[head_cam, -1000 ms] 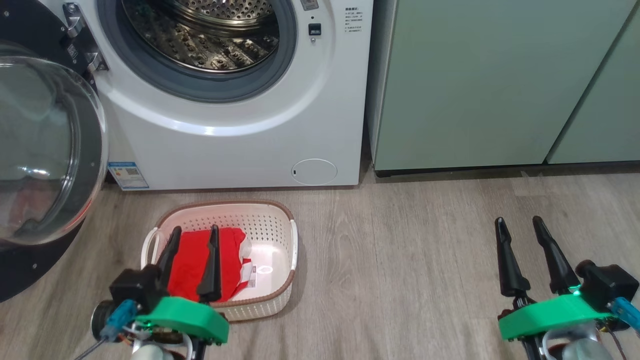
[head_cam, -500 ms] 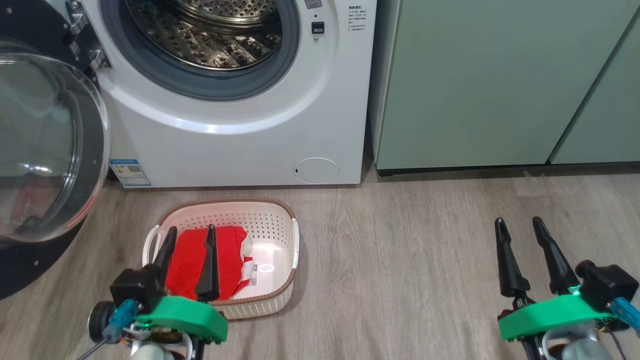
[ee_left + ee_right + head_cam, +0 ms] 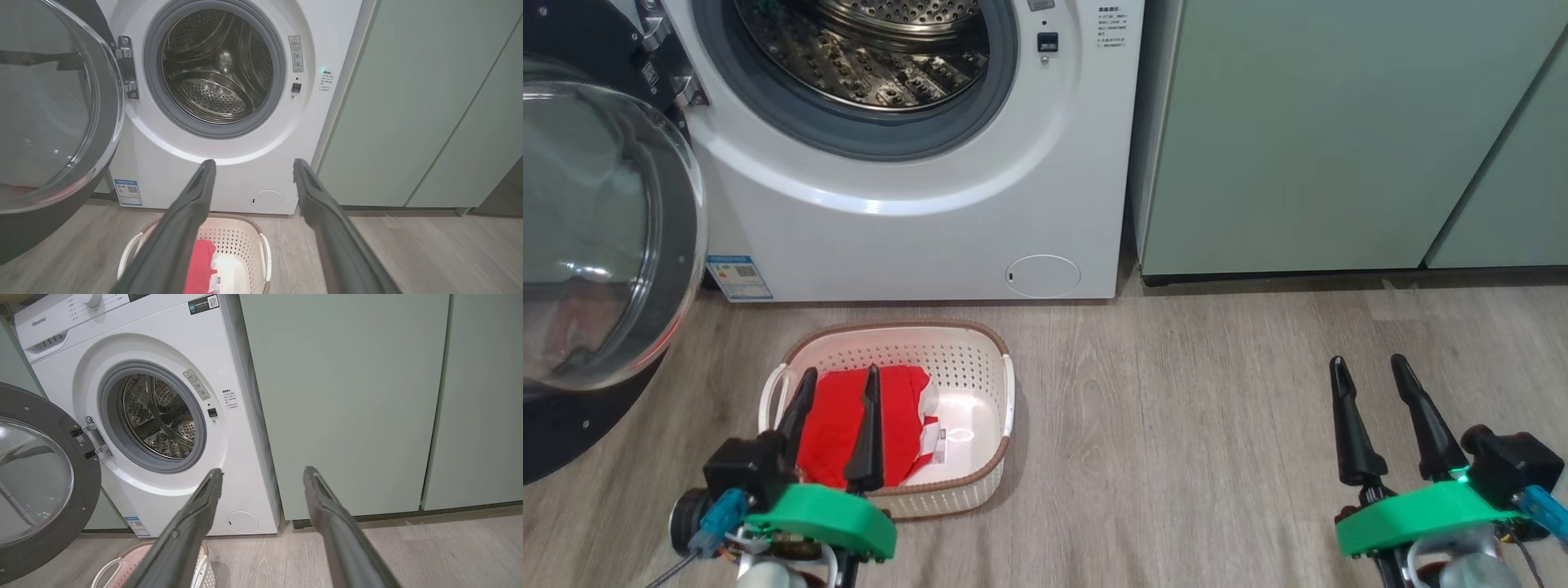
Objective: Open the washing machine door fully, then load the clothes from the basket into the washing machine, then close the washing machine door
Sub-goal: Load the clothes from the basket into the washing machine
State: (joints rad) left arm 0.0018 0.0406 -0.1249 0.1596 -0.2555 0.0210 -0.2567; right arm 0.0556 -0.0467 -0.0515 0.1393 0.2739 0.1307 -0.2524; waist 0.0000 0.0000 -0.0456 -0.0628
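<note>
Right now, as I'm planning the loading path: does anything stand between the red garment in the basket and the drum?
Nothing visible does. The washing machine door is swung left, the drum mouth is open, and the clothes lie uncovered in the basket near the open left gripper.

Brand name "Hisense" stands on the washer (image 3: 245, 457) control panel (image 3: 61, 322), at its left. Print on the energy sticker (image 3: 738, 278) is illegible.

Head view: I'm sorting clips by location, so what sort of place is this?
Probably a home laundry corner: a white front-loading washing machine with its door swung open, a basket holding red clothes on the wood-look floor, and pale green cabinets alongside.
</note>
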